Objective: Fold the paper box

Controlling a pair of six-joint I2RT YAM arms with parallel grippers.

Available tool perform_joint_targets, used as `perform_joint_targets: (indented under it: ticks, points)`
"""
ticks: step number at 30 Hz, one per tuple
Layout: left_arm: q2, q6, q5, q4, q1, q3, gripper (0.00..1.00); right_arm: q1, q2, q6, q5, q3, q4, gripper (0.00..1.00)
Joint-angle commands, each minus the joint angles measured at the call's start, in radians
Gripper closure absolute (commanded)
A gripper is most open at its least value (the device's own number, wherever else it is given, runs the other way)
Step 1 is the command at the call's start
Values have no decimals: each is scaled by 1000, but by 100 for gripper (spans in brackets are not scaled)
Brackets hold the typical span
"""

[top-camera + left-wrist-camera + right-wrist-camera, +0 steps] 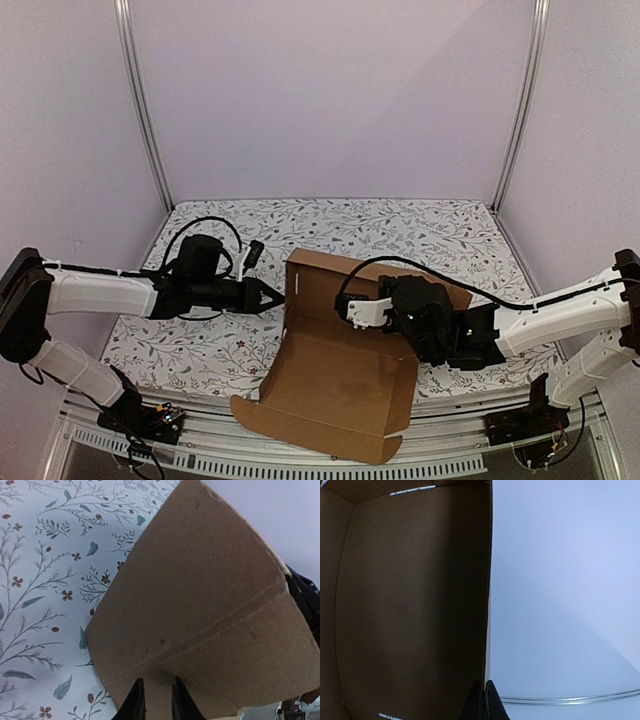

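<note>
The paper box is a brown cardboard sheet, partly folded, in the middle of the table. Its back and left walls stand up and its front flap hangs over the near edge. My left gripper points at the outside of the left wall. In the left wrist view its tips stand a narrow gap apart against the brown outer face, with nothing between them. My right gripper is inside the box. In the right wrist view it is shut on the thin edge of an upright panel.
The table has a floral cloth. Pale walls with metal corner rails enclose the back and sides. The box's front flap reaches past the table's metal front rail.
</note>
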Motion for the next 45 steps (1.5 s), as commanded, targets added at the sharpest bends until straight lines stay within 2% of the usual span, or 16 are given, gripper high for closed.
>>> perform_joint_targets:
  ticks: [1,7,10,16,22,45]
  points:
    - [-25,29,67,-8,-40,-35,80,16,-7,53,-60,-8,-74,100]
    - [-37,53,74,3,-53,-50,72,22,-7,76,-61,7,-109,100]
    - [-30,63,53,9,-53,-46,65,26,-6,83,-62,18,-121,100]
    - [12,83,-21,42,-53,-45,60,43,7,97,-49,34,-148,100]
    - [71,75,-25,113,-53,-38,59,57,4,116,-34,37,-179,100]
    - [201,124,-229,277,-58,-27,57,107,-10,189,-34,40,-244,100]
